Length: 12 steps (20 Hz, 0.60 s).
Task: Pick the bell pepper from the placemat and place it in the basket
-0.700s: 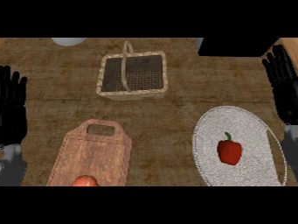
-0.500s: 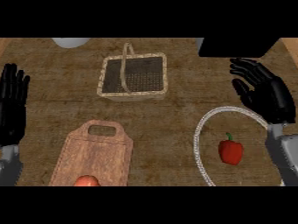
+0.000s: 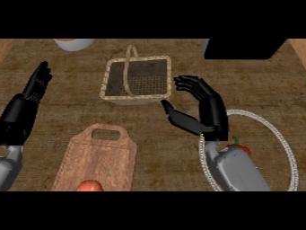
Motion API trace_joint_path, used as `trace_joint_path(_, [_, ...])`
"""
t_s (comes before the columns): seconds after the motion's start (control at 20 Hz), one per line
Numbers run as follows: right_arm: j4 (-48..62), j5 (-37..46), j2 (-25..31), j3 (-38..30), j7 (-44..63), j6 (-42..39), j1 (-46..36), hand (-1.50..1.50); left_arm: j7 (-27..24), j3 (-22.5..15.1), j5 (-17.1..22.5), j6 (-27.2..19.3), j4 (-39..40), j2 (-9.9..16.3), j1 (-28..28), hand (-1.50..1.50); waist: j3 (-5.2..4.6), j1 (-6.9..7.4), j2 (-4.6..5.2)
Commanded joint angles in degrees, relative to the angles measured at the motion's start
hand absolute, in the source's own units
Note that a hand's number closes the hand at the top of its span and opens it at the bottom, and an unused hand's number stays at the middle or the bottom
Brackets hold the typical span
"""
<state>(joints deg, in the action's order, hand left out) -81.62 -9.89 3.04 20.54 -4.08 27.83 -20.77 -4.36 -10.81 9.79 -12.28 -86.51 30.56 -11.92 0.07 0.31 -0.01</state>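
**Right hand above placemat's far-left rim; pepper not grasped**

The black right hand (image 3: 198, 110) hangs fingers spread, grasping nothing, between the square woven wicker basket (image 3: 137, 95) and the round pale placemat (image 3: 284, 143). The red bell pepper (image 3: 242, 148) lies on the placemat, mostly hidden by the grey forearm. The left hand (image 3: 24, 108) rests released at the left edge. A wooden cutting board (image 3: 99, 159) occupies the near centre.

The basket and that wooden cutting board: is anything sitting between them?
No. In the head view the stretch between the basket and the cutting board is bare counter; the right hand hovers off to one side.
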Motion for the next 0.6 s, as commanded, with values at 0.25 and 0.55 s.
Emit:
trace_joint_path(0.25, [9.01,25.44,13.99,6.48,23.57,10.72,-9.88,-1.50,0.59,-0.65,-1.43,1.60,1.17,1.52,0.82,0.00,-0.85,-1.88,-1.21])
trace_joint_path(0.55, [10.56,28.50,25.37,14.04,40.67,-12.79,-16.92,-1.50,2.02,-0.87,-2.12,0.91,0.12,1.58,-0.02,0.00,-0.96,-1.67,-1.76])
